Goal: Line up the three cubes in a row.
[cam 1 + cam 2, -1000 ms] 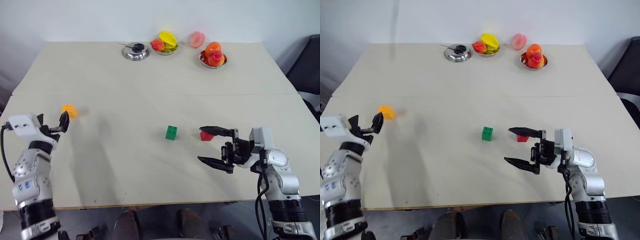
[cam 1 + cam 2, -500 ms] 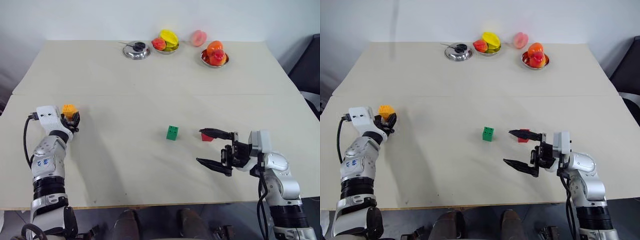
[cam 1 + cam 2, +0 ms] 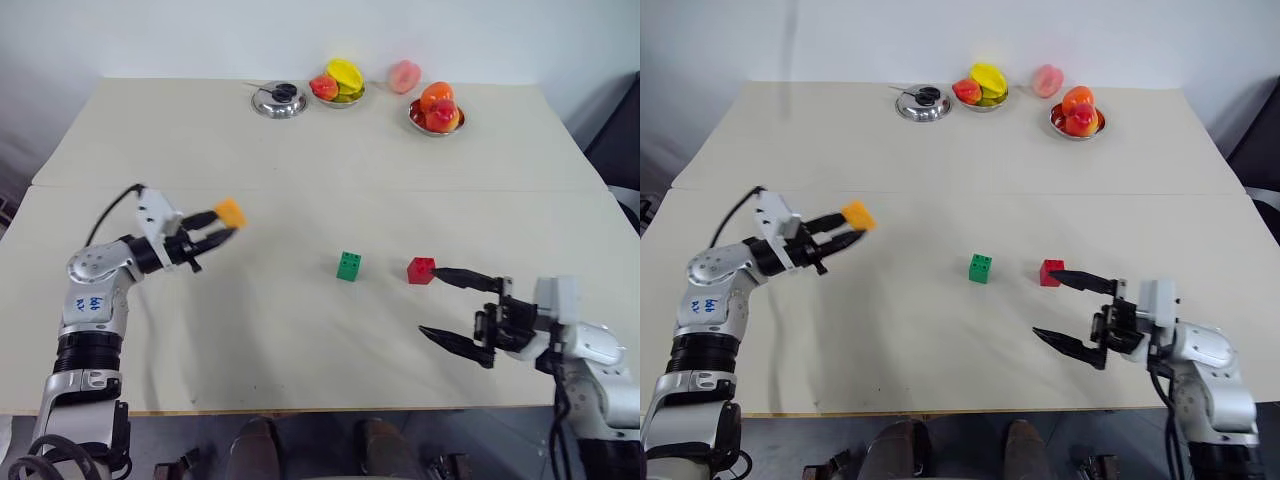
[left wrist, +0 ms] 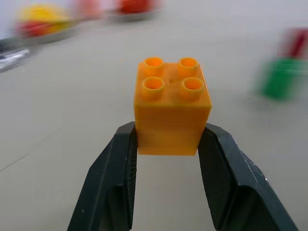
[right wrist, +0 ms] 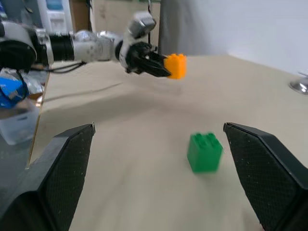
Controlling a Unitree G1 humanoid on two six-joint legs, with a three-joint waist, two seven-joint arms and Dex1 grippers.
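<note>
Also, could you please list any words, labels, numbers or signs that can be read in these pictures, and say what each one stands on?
Blue handwritten marks on the left arm's forearm casing: too small to read.
Orange cube in the left gripper: no text, plain studs.
Green cube and red cube: no text visible.
Nothing else bears readable text.

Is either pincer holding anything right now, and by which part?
The left pincer grips the orange cube by its lower side faces, studs up. The right pincer is open and empty.
</note>
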